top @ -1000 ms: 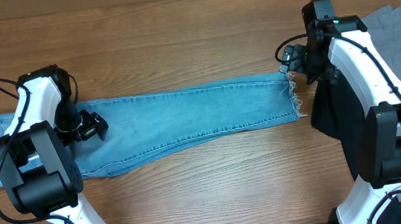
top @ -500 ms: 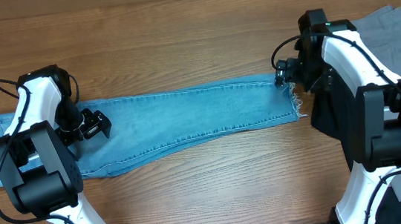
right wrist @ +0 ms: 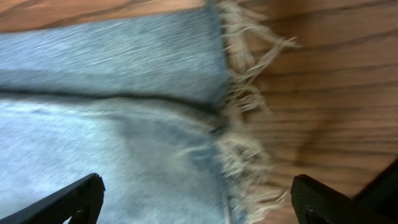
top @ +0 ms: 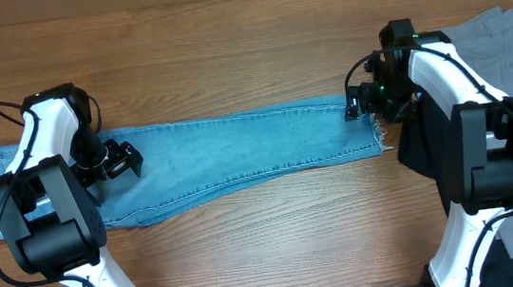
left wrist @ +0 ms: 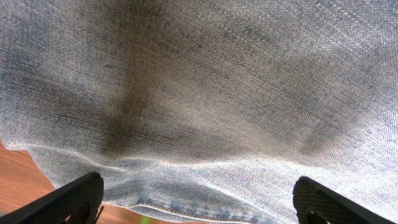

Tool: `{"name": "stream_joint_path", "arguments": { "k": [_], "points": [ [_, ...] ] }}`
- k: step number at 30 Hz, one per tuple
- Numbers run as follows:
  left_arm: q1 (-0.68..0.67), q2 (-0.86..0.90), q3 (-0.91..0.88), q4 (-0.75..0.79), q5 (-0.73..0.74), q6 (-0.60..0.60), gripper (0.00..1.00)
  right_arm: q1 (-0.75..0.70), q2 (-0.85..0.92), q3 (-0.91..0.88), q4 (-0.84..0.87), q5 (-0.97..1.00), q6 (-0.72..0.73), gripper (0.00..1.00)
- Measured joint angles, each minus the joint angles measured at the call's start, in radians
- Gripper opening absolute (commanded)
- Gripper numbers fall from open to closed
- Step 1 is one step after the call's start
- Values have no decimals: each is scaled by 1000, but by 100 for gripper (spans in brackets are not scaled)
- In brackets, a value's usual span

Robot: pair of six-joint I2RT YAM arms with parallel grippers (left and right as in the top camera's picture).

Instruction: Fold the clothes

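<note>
- The jeans (top: 239, 155) lie flat, stretched left to right across the wooden worktop (top: 228, 51), with the waist at the left and the frayed hem (right wrist: 245, 124) at the right.
- The left gripper (top: 123, 159) hangs over the denim near the waist end, its jaws spread wide and pinching nothing.
- The right gripper (top: 359, 104) hangs over the frayed hem, its jaws spread wide and holding nothing.
- A grey garment (top: 505, 50) and a black garment (top: 418, 150) lie just beyond the hem.

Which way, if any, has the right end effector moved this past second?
Yes: the right end effector shifted leftward, from beyond the hem to over the jeans.
</note>
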Motion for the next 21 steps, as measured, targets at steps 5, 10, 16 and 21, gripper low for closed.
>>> {"name": "stream_joint_path", "arguments": {
  "k": [5, 10, 16, 21],
  "points": [
    [0, 0, 0, 0, 0, 12, 100, -45, 2, -32, 19, -53, -24, 100],
    [0, 0, 0, 0, 0, 13, 100, -59, -4, -53, 43, -122, -70, 100],
    [0, 0, 0, 0, 0, 13, 100, -49, -27, -116, 106, -229, -90, 51],
    [0, 0, 0, 0, 0, 13, 100, -30, -20, -159, 90, -270, -74, 12]
  ]
}}
